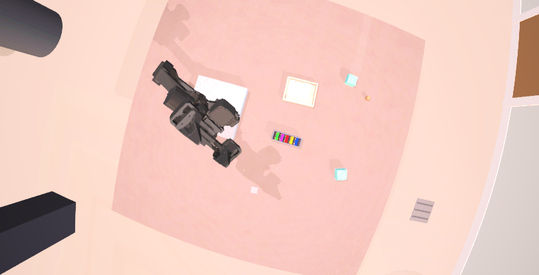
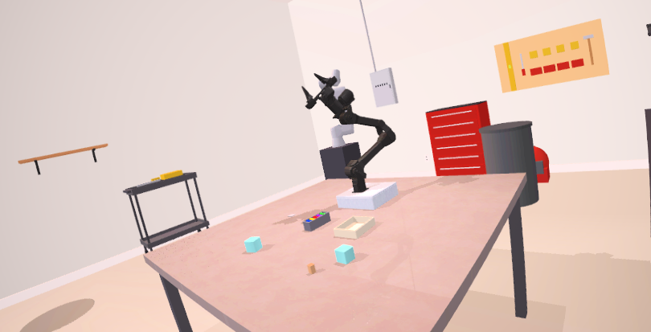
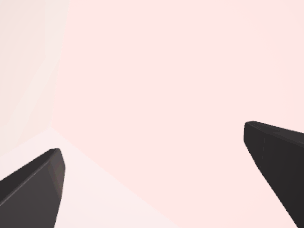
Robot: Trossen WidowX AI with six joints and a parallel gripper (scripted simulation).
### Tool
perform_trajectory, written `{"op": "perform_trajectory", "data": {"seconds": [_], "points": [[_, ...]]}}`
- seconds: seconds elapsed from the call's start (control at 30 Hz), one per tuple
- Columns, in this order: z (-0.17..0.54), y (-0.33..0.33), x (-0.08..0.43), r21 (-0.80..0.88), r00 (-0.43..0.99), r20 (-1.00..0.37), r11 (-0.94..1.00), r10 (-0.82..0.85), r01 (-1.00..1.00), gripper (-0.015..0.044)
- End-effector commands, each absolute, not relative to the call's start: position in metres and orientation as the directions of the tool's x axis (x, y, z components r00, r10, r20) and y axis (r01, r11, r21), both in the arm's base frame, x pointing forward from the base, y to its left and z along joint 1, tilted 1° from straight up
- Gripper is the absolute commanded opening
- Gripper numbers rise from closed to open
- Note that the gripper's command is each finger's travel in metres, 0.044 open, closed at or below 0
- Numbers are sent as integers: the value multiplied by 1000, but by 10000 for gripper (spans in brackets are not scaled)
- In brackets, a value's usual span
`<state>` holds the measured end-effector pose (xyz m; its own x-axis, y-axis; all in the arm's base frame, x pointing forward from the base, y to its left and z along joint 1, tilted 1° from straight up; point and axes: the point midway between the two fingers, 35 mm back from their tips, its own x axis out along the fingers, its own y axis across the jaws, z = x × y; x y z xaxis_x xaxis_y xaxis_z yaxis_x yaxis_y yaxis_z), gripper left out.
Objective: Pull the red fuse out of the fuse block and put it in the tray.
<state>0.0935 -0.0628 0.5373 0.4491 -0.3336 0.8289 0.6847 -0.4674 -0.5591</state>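
Fuse block, one, dark grey, oblong, on the pink surface between the arm's white base plinth and the far cubes. It holds a single row of coloured fuses; green, magenta, red, yellow and blue can be made out from above, but the row is too small for a firm count.

Red fuse, one, seated near the middle of the row with neighbours tight on both sides. Judged a small, light, rigid piece with smooth sides, likely to slip under a glancing pinch. Best taken by its exposed top, fingers straddling it across the row's short axis so they pass clear of the adjacent fuses; a straight vertical lift should keep it off the block walls.

Tray, one, cream, shallow, open-topped, near the block but apart from it. Nothing visible inside.

Gripper, one, raised high above the plinth and pointed up and away from the work. Fingers spread wide, nothing between them; the wrist view shows only wall past the two dark tips.

Cubes, pale cyan, two, well apart from each other.

Small orange block, one. Small white square, one, near the arm's shadow.
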Motion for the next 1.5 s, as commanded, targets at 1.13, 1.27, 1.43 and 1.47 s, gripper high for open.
{"op": "perform_trajectory", "data": {"seconds": [1.13,1.27,1.43,1.47], "points": [[114,-63,324,-418,409,-906,86,-107,-904,74],[69,-46,295,-136,133,-990,73,-42,-988,74],[57,-44,289,-33,31,-999,64,-24,-997,74],[57,-44,289,-33,31,-999,64,-24,-997,74]]}}
